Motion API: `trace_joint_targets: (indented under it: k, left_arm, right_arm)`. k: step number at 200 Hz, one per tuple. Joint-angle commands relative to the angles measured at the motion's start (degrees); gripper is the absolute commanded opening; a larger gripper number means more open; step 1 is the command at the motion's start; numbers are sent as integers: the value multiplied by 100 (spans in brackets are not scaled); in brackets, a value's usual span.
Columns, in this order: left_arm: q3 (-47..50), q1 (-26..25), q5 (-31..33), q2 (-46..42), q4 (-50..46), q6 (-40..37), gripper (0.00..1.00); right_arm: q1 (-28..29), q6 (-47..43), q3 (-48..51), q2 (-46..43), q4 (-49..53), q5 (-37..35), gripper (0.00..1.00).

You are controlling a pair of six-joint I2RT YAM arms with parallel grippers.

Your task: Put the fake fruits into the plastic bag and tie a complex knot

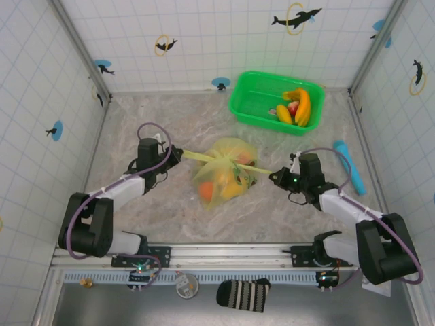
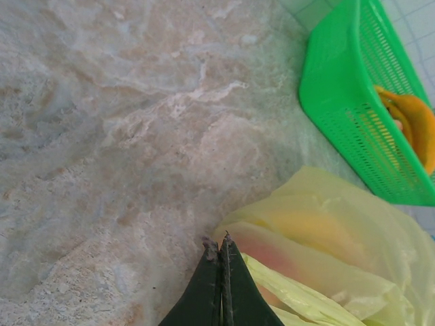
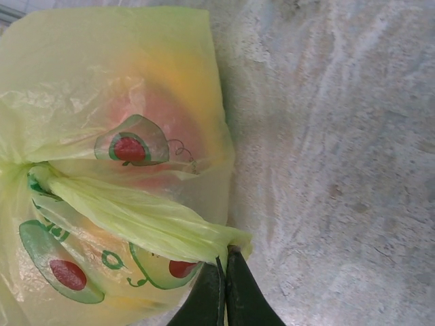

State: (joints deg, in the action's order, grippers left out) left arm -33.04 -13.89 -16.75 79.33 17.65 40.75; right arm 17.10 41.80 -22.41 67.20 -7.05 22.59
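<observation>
Plastic bag (image 1: 224,173), pinched at its strips by the left gripper (image 2: 219,241) and right gripper (image 3: 224,255): thin translucent yellow-green film, crinkled, faint sheen, printed avocado motifs, with smooth glossy fake fruits (image 1: 209,191) showing through; both grippers' closed fingers are dark matt hard plastic. Surface (image 1: 149,210) under the grippers is stone-patterned, beige-grey, matt, slightly grainy. Beyond the right gripper, the basket (image 1: 253,112) is rigid bright green plastic with perforated walls and mild gloss; the cylinder (image 1: 349,166) at that gripper's outer side is smooth matt cyan.
</observation>
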Motion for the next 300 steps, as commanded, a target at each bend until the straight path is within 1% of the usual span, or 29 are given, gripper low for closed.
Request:
trace_joint_targets:
  k: [1, 8, 16, 32, 40, 54, 68, 92, 94, 101, 104, 123, 131, 142, 146, 149, 160, 173, 190, 199, 205, 214, 222, 231, 246, 253, 269, 281, 300]
  left_arm:
    - [-149, 49, 828, -37, 340, -93, 0]
    - [-167, 34, 824, -110, 340, -100, 0]
    - [-177, 19, 843, -223, 316, -126, 0]
    - [-265, -8, 869, -413, 190, -199, 14]
    - [-303, -21, 813, -466, 154, -223, 26]
    - [-369, -35, 590, -455, 93, -222, 46]
    - [-371, -51, 420, -469, -10, -202, 55]
    - [-276, -72, 609, -878, -377, -441, 72]
    - [-270, -71, 646, -931, -425, -484, 75]
    - [-254, -70, 767, -1122, -622, -623, 95]
    - [-260, -72, 817, -1196, -726, -687, 97]
    - [-238, -71, 979, -1852, -1262, -1136, 98]
    - [-115, -78, 912, -2210, -1294, -1287, 98]
    - [53, -129, 646, -2663, -1257, -1615, 98]
    - [87, -201, 615, -2814, -1255, -1735, 98]
    - [101, -272, 617, -2905, -1274, -1817, 98]
    - [89, -621, 865, -3172, -1412, -2178, 98]
    - [64, -991, 1468, -3298, -1529, -2630, 97]
    - [67, -1003, 2518, -3289, -1499, -2606, 98]
    - [197, -1003, 2898, -3224, -1241, -2834, 98]
    - [340, -1009, 2938, -3154, -854, -3329, 98]
    - [689, -1006, 3084, -2946, -220, -3925, 98]
    - [917, -964, 2994, -2547, 378, -4347, 98]
    - [1026, -660, 2406, -2094, 723, -4546, 98]
    - [963, 144, 950, -1541, 924, -4256, 98]
    - [1051, 476, 634, -1353, 1203, -4011, 98]
    - [1421, 864, 1146, -1193, 1945, -3630, 98]
    - [1731, 909, 1671, -1207, 2360, -3775, 98]
    - [2253, 956, 2535, -1131, 2839, -3737, 98]
  right_arm:
    - [-131, 12, 3, -164, 140, -530, 0]
    - [-110, -48, -80, -248, 216, -554, 0]
    - [-89, -149, -208, -352, 428, -603, 6]
    - [-101, -279, -411, -467, 676, -637, 22]
    - [-102, -295, -491, -488, 728, -633, 33]
    - [-101, -304, -517, -512, 739, -624, 44]
    - [-100, -375, -514, -561, 841, -657, 54]
    - [-72, -588, -572, -1050, 1212, -915, 63]
    - [-64, -621, -587, -1106, 1256, -954, 64]
    - [-8, -756, -650, -1313, 1446, -1127, 67]
    - [14, -820, -680, -1408, 1515, -1200, 67]
    - [326, -1246, -743, -1965, 1837, -1606, 68]
    - [541, -1449, -715, -2163, 1912, -1802, 71]
    - [917, -1779, -660, -2411, 1986, -2200, 83]
    - [1058, -1915, -637, -2520, 1992, -2396, 96]
    - [1169, -1983, -614, -2597, 1998, -2558, 100]
    - [1532, -2362, -502, -2824, 1881, -3076, 99]
    - [1747, -2742, -529, -2927, 1794, -3530, 99]
    - [1761, -2963, -709, -2882, 1607, -4335, 99]
    - [1745, -3172, -630, -2837, 1135, -4976, 99]
    - [1731, -3366, -524, -2812, 798, -5194, 99]
    - [1693, -3928, -198, -2718, -200, -5339, 99]
    - [1630, -4277, 141, -2577, -1033, -5299, 99]
    - [1463, -4423, 551, -2376, -2017, -5215, 99]
    - [828, -4507, 1122, -1964, -3190, -4234, 99]
    - [492, -4228, 1173, -1713, -3305, -4140, 99]
    - [-195, -3943, 1068, -1146, -3033, -4047, 99]
    - [-644, -3938, 1154, -801, -3124, -3932, 99]
    - [-1049, -4018, 1502, -349, -3711, -3793, 99]
